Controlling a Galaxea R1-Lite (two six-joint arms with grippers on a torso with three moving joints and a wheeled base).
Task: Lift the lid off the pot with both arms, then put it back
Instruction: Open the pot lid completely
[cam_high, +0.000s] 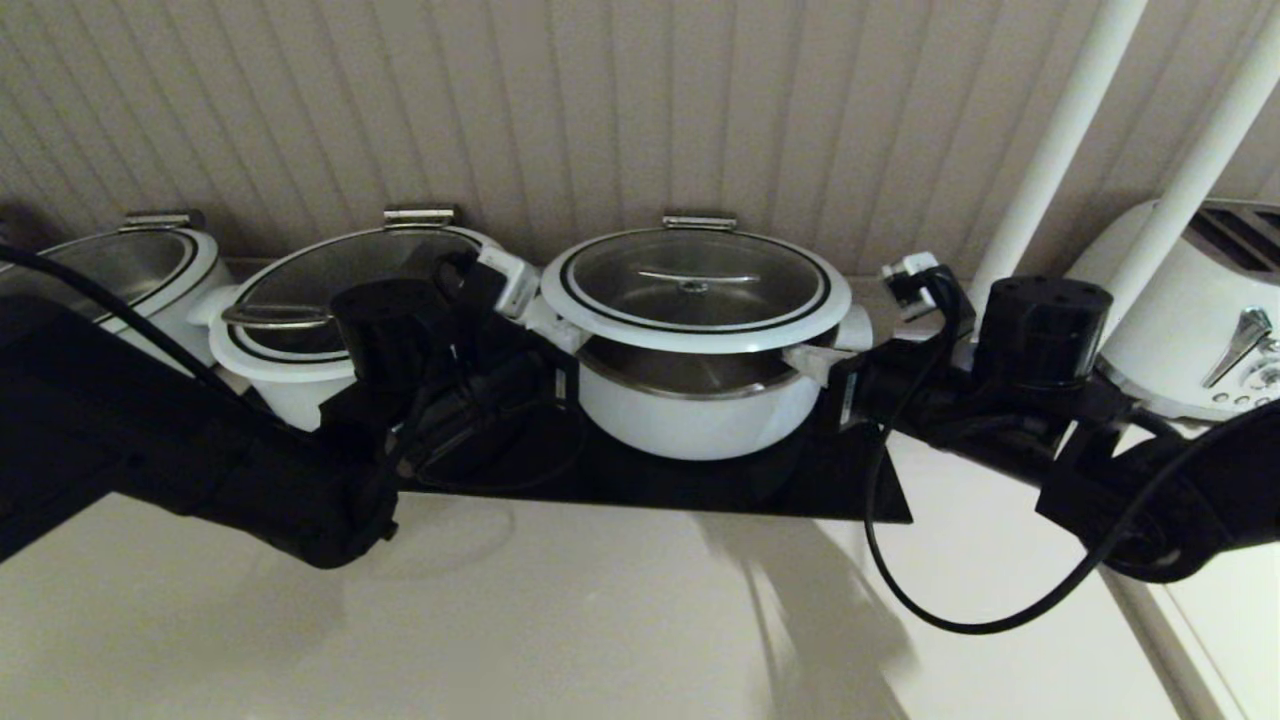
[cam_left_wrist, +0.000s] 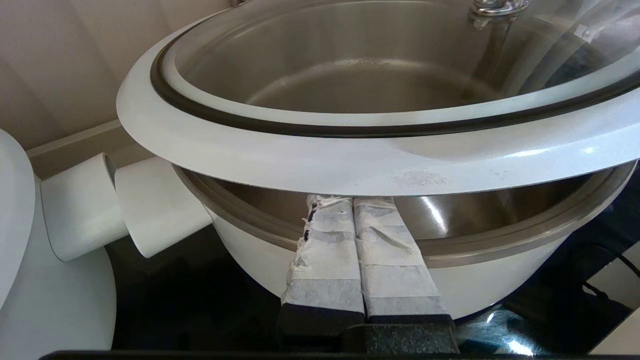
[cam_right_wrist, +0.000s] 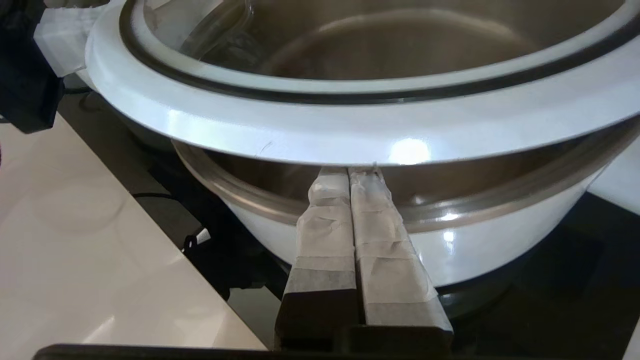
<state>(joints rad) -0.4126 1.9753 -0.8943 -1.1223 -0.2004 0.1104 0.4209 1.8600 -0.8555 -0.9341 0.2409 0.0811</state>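
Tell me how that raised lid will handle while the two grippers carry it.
The lid looks rigid, glass in a broad white rim, so likely heavy and breakable. It seems only propped on the left gripper and right gripper, jaws shut beneath the glossy rim, so it could slide. Uneven lifting would probably tip it toward the pot.

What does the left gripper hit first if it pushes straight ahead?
Probably the steel inner wall of the white pot: the shut left gripper sits under the raised white-rimmed glass lid, pointing into the gap.
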